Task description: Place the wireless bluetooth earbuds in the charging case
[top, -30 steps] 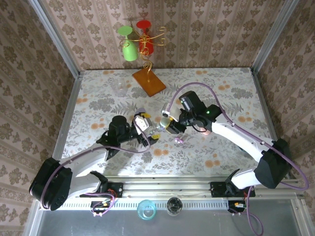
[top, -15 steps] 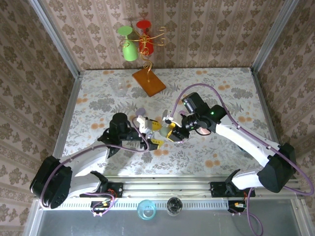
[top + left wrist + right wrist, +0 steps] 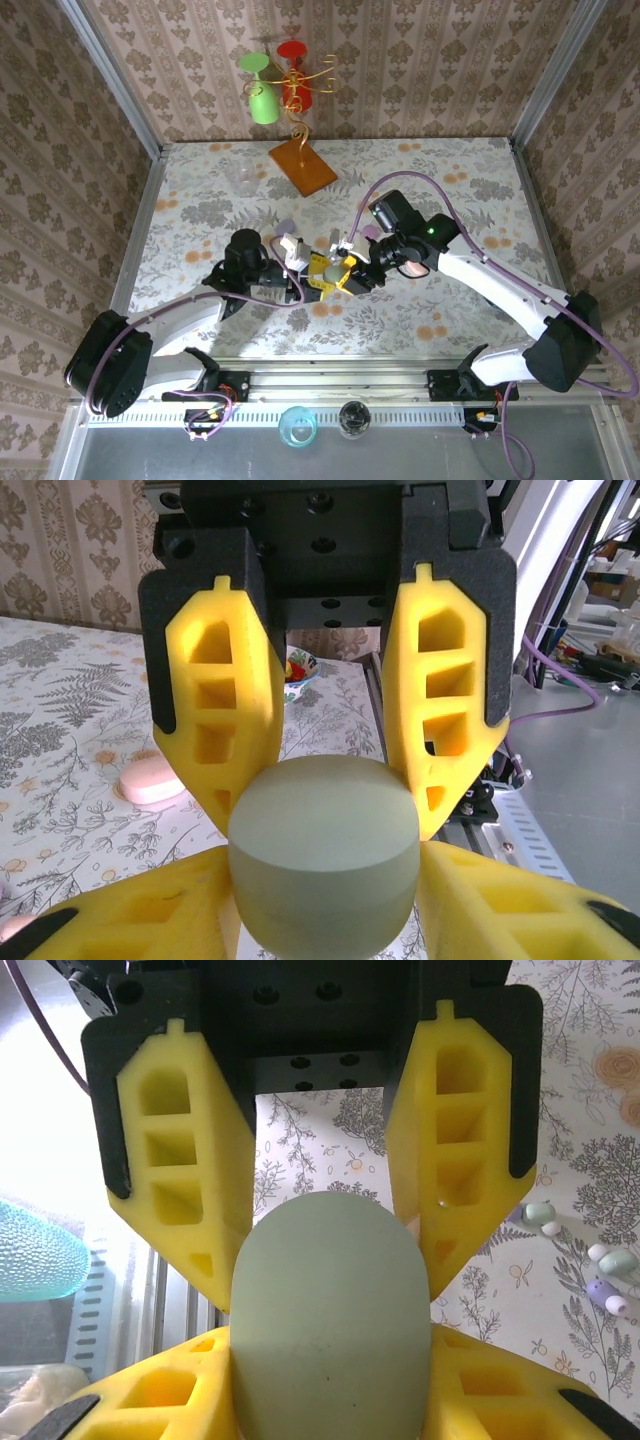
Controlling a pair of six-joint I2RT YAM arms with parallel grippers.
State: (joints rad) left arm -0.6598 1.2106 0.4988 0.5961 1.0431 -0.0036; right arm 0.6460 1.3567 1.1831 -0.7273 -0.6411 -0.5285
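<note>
Closing down from wide open over the last second: left gripper [image 3: 325,815], now reaching round the pale green charging case [image 3: 322,865] on both flanks. Carried slightly toward the front rail in the same span by the right gripper [image 3: 325,1285], clamped on that case. So: gripped from one end, the left fingers closing round the other, clear of the cloth, mid-table where the two arms meet.

Orientation: long axis along the line from one gripper to the other, roughly left-right in the top view. Tall oval from the right wrist, one rounded end up between the left fingers and the other down between the right fingers. Shorter, stubby block from the left wrist. Lid state: cannot tell.

Near to far:
- teal cup [image 3: 298,425] and dark glass [image 3: 353,418] at the front rail, below the arm bases
- both grippers plus case mid-table
- earbuds [image 3: 603,1293] loose on the floral cloth near the grip, mint, whitish and lilac, at the right edge of the right wrist view
- pink case [image 3: 152,780] flat on the cloth beyond the left fingers
- clear glass [image 3: 243,175], then orange board [image 3: 302,165]
- green and red glasses [image 3: 265,100] at the back wall
</note>
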